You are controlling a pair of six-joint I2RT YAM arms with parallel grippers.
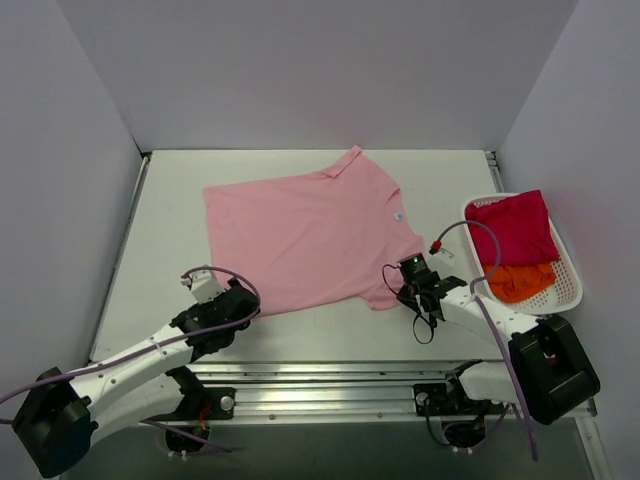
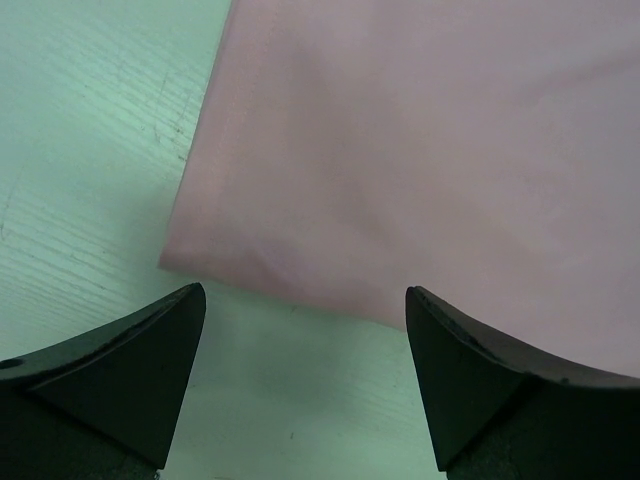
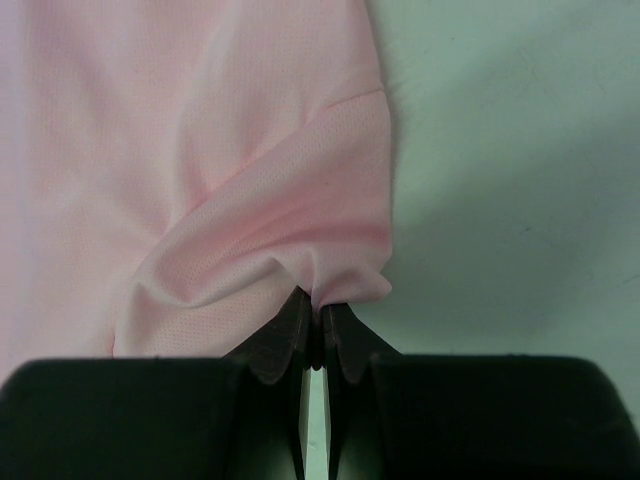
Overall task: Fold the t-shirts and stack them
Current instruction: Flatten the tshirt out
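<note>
Pinching the near-right corner of the pink t-shirt [image 1: 310, 235] with the right gripper [image 3: 318, 320], beside a white basket [image 1: 575, 288] holding a magenta-red shirt [image 1: 515, 228] and an orange shirt [image 1: 522, 282]. Holding the left gripper [image 2: 305, 291] spread wide before the near-left corner.

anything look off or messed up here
The light pink cloth t-shirt lies rotated on the white table. Its near sleeve is bunched into wrinkles where the right end effector pinches it. Nothing looks spilled or damaged.
</note>
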